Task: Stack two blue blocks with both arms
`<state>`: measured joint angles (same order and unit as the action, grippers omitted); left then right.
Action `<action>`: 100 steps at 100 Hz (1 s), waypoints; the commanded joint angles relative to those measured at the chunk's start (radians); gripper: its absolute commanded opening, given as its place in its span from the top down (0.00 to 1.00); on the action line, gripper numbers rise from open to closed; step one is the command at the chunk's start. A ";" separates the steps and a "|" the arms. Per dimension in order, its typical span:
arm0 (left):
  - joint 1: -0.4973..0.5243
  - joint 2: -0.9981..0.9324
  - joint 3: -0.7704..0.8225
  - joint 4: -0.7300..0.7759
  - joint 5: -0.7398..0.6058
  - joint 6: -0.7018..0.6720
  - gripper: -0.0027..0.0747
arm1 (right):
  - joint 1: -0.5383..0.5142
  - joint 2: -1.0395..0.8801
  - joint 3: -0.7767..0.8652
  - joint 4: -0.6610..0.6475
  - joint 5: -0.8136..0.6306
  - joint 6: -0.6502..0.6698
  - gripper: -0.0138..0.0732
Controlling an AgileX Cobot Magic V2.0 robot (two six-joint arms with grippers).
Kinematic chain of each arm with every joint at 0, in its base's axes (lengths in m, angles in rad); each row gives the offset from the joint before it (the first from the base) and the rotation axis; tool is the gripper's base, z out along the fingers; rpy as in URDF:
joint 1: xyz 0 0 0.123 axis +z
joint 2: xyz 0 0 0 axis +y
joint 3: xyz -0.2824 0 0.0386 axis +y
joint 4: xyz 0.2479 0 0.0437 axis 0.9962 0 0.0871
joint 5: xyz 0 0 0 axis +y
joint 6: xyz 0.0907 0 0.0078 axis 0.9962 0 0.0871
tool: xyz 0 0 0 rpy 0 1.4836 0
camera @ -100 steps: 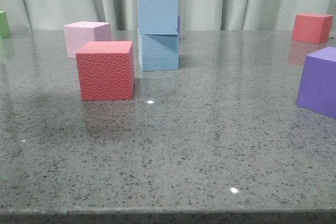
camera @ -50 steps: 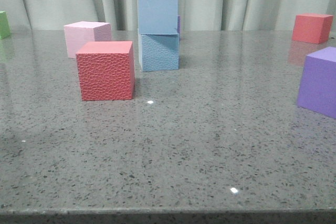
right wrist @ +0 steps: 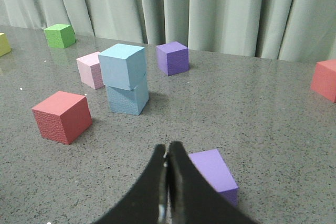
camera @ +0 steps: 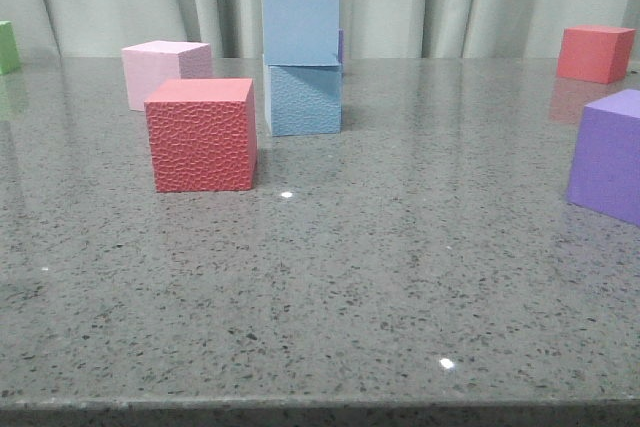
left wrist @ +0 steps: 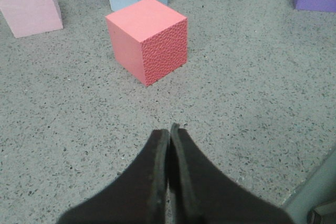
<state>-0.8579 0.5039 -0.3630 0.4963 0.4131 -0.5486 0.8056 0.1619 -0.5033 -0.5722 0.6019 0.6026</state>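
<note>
Grippers, both clear of the blocks. The left gripper point(left wrist: 169, 129) and right gripper point(right wrist: 168, 148) each hang above the counter point(camera: 400, 277) with fingers pressed together, holding nothing. The smooth blue block point(camera: 300, 23) sits squarely on the pebbled blue block point(camera: 304, 99) toward the counter's far edge. A red cube point(camera: 200, 135) stands just in front of the stack to its left; a purple cube point(camera: 610, 155) lies at the right edge. Bare surface extends from these to the near edge.

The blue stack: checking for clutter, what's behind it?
Behind the blue stack the front view shows only a purple sliver; the right wrist view shows a whole purple cube, apart. Curtain beyond.
</note>
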 commanded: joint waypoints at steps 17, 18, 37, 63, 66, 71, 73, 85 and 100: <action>-0.002 0.002 -0.028 0.014 -0.061 -0.006 0.99 | -0.006 0.012 -0.023 -0.037 -0.075 -0.003 0.97; -0.002 0.002 -0.028 0.014 -0.061 -0.006 0.99 | -0.006 0.012 -0.023 -0.037 -0.075 -0.003 0.97; -0.002 0.002 -0.028 0.014 -0.057 -0.006 0.99 | -0.006 0.012 -0.023 -0.037 -0.075 -0.003 0.97; 0.016 -0.022 -0.028 -0.008 -0.052 -0.003 0.99 | -0.006 0.012 -0.023 -0.037 -0.074 -0.003 0.97; 0.031 -0.022 -0.028 0.000 -0.064 0.005 0.99 | -0.006 0.012 -0.023 -0.037 -0.075 -0.003 0.97; 0.069 -0.027 -0.028 -0.001 -0.088 0.031 0.99 | -0.006 0.012 -0.023 -0.037 -0.075 -0.003 0.97; 0.087 -0.031 -0.028 -0.003 -0.101 0.055 0.99 | -0.006 0.012 -0.023 -0.037 -0.075 -0.003 0.97; 0.204 -0.073 -0.028 -0.046 -0.171 0.214 0.99 | -0.006 0.012 -0.023 -0.037 -0.075 -0.003 0.97; 0.362 -0.151 -0.028 -0.145 -0.183 0.345 0.99 | -0.006 0.012 -0.023 -0.037 -0.075 -0.003 0.97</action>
<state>-0.5622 0.3827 -0.3630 0.3952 0.3135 -0.2683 0.8056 0.1619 -0.5033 -0.5722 0.6019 0.6026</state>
